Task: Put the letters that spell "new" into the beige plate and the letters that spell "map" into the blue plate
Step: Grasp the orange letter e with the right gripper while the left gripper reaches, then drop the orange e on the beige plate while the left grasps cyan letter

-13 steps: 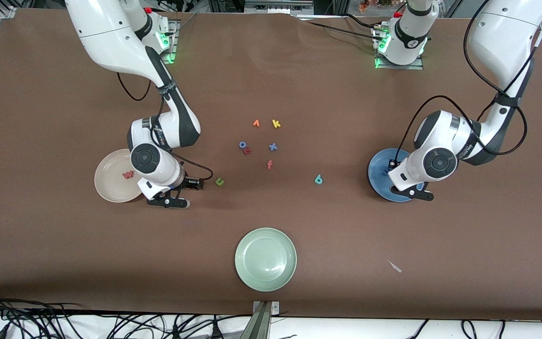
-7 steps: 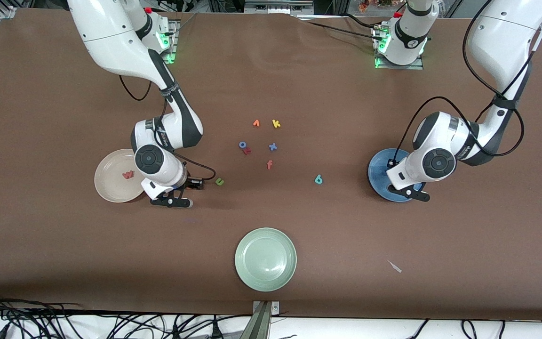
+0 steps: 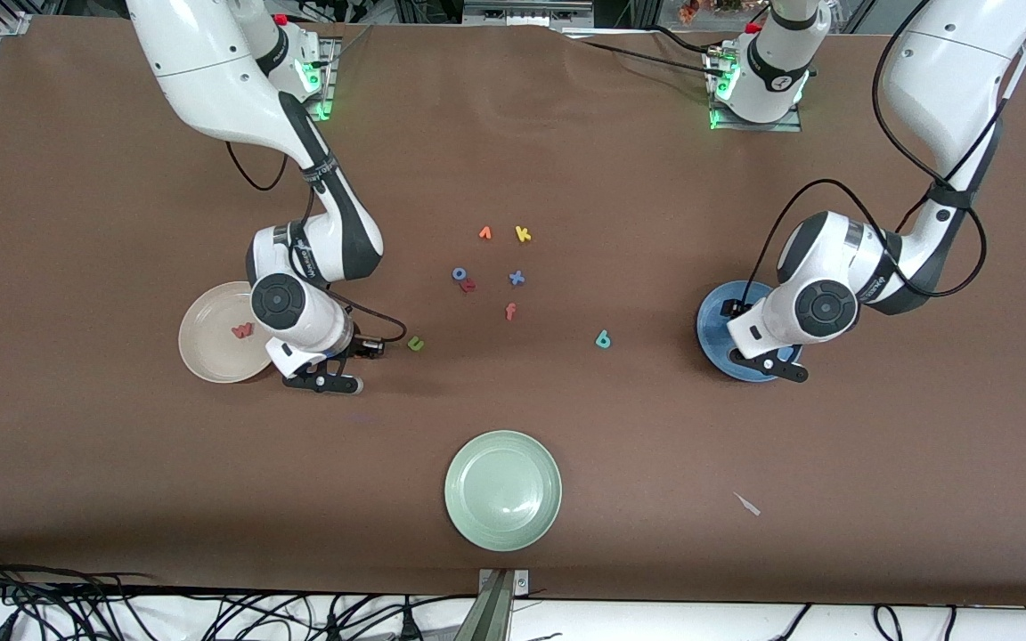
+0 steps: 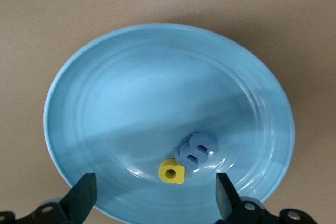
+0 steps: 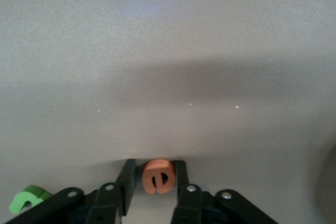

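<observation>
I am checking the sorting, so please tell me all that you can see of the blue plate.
The blue plate is round, shallow and glossy, with faint rings, and it lies flat on the brown table toward the left arm's end. Inside it lie a blue m and a yellow a, touching each other. The left gripper is over it, open and holding nothing. The teal p lies on the table outside it.

m (image 4: pixel 197 149) and a (image 4: pixel 171 171) touching in the blue plate (image 4: pixel 131 98).
</observation>
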